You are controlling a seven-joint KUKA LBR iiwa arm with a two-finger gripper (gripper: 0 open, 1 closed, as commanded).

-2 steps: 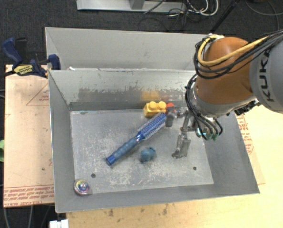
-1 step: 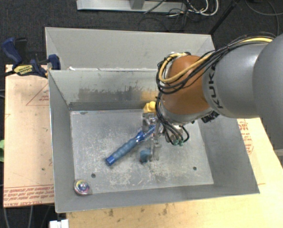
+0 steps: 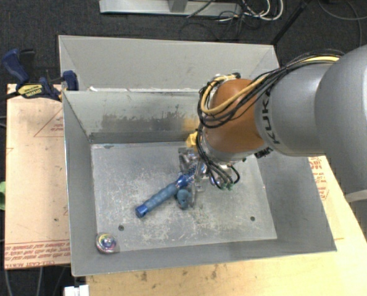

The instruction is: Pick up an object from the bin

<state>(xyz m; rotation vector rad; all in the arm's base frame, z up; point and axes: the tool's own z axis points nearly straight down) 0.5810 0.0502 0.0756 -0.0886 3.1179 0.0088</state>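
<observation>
You are watching the grey arm reaching into the grey metal bin from the right, its orange-covered wrist bending down over the middle of the bin's floor. The tool is pointing downward, sitting right at the upper end of a long blue plastic stick. You cannot tell how far it is opening or whether it is gripping anything. The stick is lying slantwise across the middle of the bin's floor, with a small dark blue lump just beside it. A small round shiny object is resting in the bin's near-left corner.
</observation>
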